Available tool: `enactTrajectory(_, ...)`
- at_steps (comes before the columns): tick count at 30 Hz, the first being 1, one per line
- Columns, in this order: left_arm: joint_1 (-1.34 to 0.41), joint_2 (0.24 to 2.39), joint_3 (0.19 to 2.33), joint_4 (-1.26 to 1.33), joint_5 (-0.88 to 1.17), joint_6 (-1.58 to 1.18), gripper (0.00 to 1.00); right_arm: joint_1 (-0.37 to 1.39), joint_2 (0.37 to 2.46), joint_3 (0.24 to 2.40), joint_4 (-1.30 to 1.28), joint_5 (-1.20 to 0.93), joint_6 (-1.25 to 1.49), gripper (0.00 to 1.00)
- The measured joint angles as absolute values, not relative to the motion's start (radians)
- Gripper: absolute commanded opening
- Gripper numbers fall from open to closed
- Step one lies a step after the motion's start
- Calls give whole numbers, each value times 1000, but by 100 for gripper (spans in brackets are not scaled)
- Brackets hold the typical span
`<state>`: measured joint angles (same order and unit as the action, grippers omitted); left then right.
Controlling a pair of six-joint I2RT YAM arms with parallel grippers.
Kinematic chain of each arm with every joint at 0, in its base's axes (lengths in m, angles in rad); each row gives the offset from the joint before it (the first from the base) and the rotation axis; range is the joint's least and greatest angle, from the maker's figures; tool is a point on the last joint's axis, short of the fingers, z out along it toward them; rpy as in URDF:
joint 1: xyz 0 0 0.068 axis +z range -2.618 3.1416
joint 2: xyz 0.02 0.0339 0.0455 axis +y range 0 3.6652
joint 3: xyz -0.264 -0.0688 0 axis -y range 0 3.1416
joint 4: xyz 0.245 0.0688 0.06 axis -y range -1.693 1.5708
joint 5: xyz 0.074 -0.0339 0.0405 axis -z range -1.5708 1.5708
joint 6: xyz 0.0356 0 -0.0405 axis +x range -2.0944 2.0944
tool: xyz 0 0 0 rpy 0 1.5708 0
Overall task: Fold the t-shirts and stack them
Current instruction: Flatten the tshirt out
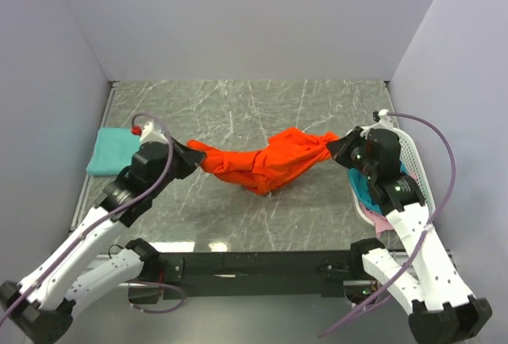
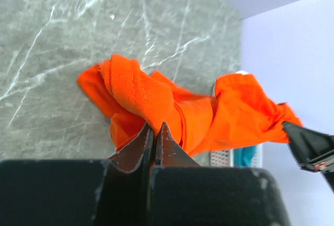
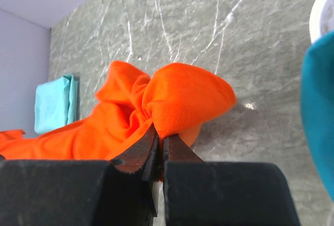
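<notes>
A crumpled orange-red t-shirt (image 1: pixel 266 163) stretches across the middle of the grey marble table between both arms. My left gripper (image 1: pixel 193 156) is shut on the shirt's left end; in the left wrist view the cloth (image 2: pixel 151 100) bunches right at the pinched left gripper (image 2: pixel 155 127). My right gripper (image 1: pixel 333 148) is shut on its right end, and the right wrist view shows a fold of the orange-red t-shirt (image 3: pixel 182 98) clamped in the right gripper (image 3: pixel 160 132). A folded light teal t-shirt (image 1: pixel 111 151) lies flat at the far left. More shirts, teal (image 1: pixel 367 189) and pink (image 1: pixel 381 221), lie in the basket.
A white lattice basket (image 1: pixel 414 161) stands at the right edge under my right arm. Pale walls close the table on three sides. The black rail (image 1: pixel 254 264) with the arm bases runs along the near edge.
</notes>
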<state>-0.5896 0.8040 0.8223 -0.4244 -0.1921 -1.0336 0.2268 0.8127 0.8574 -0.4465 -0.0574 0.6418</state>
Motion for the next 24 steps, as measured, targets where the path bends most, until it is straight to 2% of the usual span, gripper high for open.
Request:
enactTrajectory(6, -591, 677, 841, -455, -208, -1021, 1, 228, 701, 919, -536, -78, 627, 0)
enactTrajectory(17, -592, 628, 1073, -454, -208, -977, 1, 229, 549, 1214, -536, -134, 591, 0)
enactTrajectory(21, -593, 699, 1118, -421, -219, -962, 1, 229, 556, 1227, -500, -136, 583, 1)
enactTrajectory(24, -585, 855, 1187, -430, -246, -947, 1, 229, 622, 1226, -472, -144, 573, 0)
